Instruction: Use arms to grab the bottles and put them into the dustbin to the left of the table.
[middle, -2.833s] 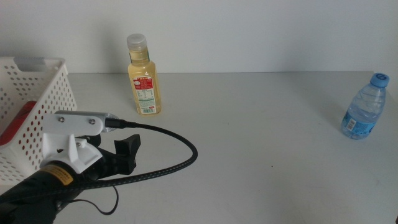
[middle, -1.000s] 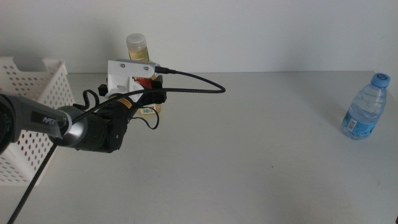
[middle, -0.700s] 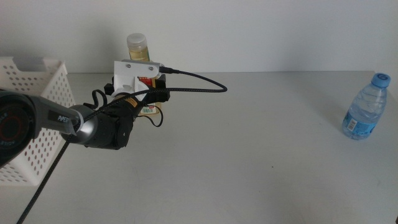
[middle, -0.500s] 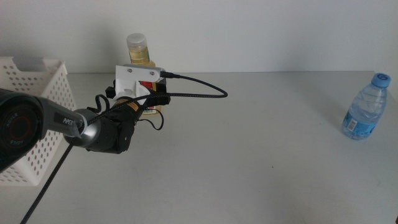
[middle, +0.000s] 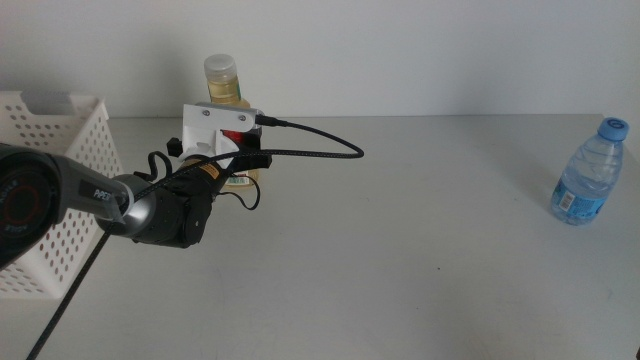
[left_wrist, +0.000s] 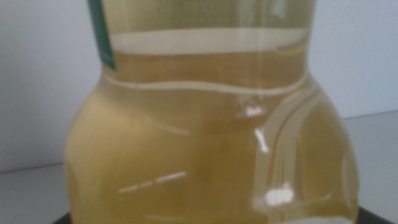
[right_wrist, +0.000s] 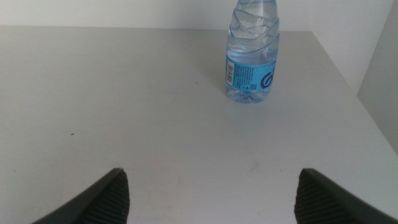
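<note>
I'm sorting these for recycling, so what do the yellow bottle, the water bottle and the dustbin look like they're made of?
Yellow bottle: probably clear glossy plastic; the yellow liquid shows through, with bright glints on the wall. Glass can't be ruled out.
Water bottle: thin clear plastic, judging by its ribbed, faceted upper part, with a glossy blue label.
Dustbin: white moulded plastic, perforated sides.

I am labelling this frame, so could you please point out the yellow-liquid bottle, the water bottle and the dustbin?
yellow-liquid bottle (middle: 222, 70): middle view, on its clear cap.
water bottle (right_wrist: 252, 68): right wrist view, on its blue label.
dustbin (middle: 85, 145): middle view, on its perforated side wall.
</note>
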